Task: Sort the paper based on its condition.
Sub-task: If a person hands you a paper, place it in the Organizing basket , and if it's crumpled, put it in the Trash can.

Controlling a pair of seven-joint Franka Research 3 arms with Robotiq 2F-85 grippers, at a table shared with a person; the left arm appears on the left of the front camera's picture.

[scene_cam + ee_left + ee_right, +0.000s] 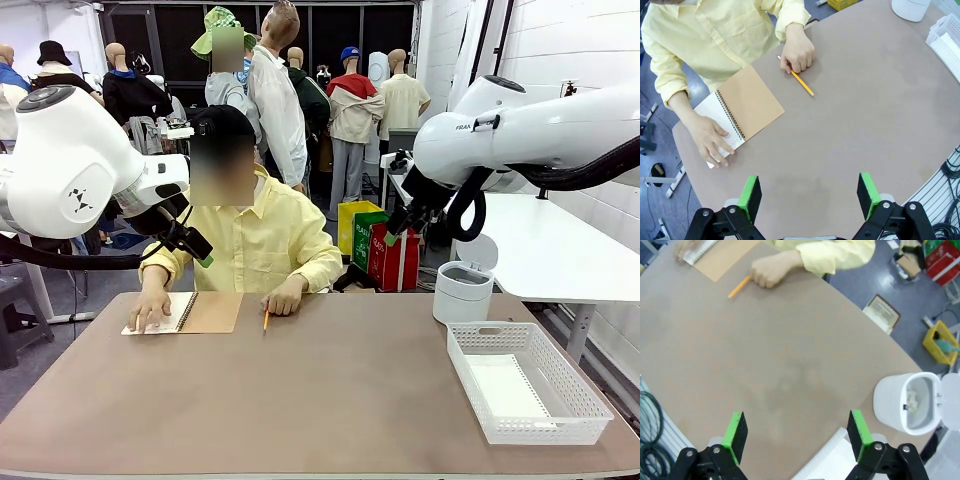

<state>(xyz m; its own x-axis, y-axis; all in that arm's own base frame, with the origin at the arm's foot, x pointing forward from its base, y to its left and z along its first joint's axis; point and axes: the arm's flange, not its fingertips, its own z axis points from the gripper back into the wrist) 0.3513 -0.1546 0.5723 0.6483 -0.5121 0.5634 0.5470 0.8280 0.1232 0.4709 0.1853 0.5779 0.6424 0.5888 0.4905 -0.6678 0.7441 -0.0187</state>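
Above the table (865,130), left gripper (810,192) wide open, empty, right gripper (797,432) wide open, empty

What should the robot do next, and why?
Probably wait. The left gripper and right gripper hang open above the table, and the white page sits in the notebook, pinned under the person's hand; the other hand holds a pencil. Nothing looks ready to be picked up.
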